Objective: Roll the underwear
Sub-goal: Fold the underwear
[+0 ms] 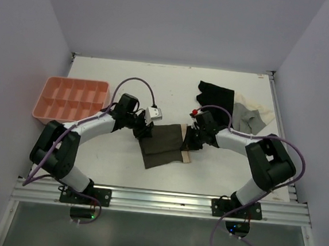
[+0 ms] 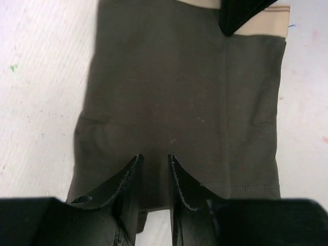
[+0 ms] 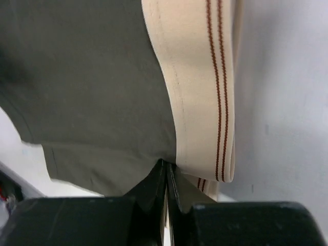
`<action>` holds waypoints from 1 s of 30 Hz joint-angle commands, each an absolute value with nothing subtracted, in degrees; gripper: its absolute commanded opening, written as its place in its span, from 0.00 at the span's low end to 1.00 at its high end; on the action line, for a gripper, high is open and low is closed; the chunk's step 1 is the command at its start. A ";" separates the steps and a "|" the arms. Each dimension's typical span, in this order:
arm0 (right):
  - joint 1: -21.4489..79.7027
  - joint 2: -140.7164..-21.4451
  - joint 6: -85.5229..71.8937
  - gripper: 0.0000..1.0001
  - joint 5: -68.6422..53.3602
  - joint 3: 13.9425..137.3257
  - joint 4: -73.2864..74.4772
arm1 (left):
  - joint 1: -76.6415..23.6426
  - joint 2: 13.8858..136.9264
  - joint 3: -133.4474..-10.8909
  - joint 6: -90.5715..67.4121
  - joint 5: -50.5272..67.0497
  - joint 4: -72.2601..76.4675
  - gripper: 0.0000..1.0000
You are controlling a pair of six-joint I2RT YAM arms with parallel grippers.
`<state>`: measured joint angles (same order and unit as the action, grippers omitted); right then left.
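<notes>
The underwear [image 1: 162, 147] lies on the table [image 1: 173, 83] between left tool [image 1: 144, 130] and right tool [image 1: 189, 141], tray [image 1: 76, 81] far left.

I see dark brown cloth underwear [image 1: 162, 145], matt, with smooth-woven pale beige elastic waistband [image 3: 197, 77], on matt white tabletop [image 1: 156, 82].

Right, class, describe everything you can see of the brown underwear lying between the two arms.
The underwear is a small garment of soft, dark olive-brown fabric, spread mostly flat on the white table between the arms. A pale beige elastic waistband with two thin red-brown stripes trims its right end. The right gripper is shut on that waistband edge and holds it raised and curled. The left gripper, jaws slightly apart, sits over the opposite hem.
</notes>
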<state>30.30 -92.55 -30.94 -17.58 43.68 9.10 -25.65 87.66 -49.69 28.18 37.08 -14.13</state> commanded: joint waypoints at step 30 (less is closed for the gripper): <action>30.32 -85.07 -60.63 0.02 -2.99 41.50 -5.69 | -32.34 99.56 -67.75 12.48 12.57 -4.21 0.42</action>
<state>30.22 -84.36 -50.89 -6.55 43.86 1.91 -30.09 96.75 -63.29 12.99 16.47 -5.63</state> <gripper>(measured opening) 0.027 0.424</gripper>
